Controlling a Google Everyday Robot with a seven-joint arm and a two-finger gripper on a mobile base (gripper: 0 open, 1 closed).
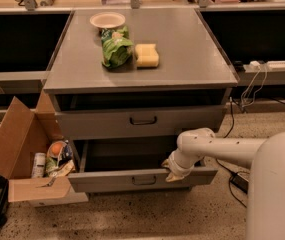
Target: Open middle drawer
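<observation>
The grey cabinet point(142, 81) shows two drawer fronts below a dark slot under its top. The top drawer point(107, 124) is the upper front, with a small dark loop handle point(143, 120); it stands slightly out from the cabinet. Below it, the middle drawer point(107, 181) is pulled well out, its dark inside showing. My gripper point(174, 171) is at the top edge of that middle drawer's front, right of its handle point(144, 180) and below the top drawer. My white arm point(222, 146) reaches in from the right.
On the cabinet top lie a white bowl point(107, 20), a green bag point(116, 48) and a yellow sponge point(146, 55). An open cardboard box point(17, 144) with cans and packets stands on the floor at the left. Cables point(254, 84) hang at the right.
</observation>
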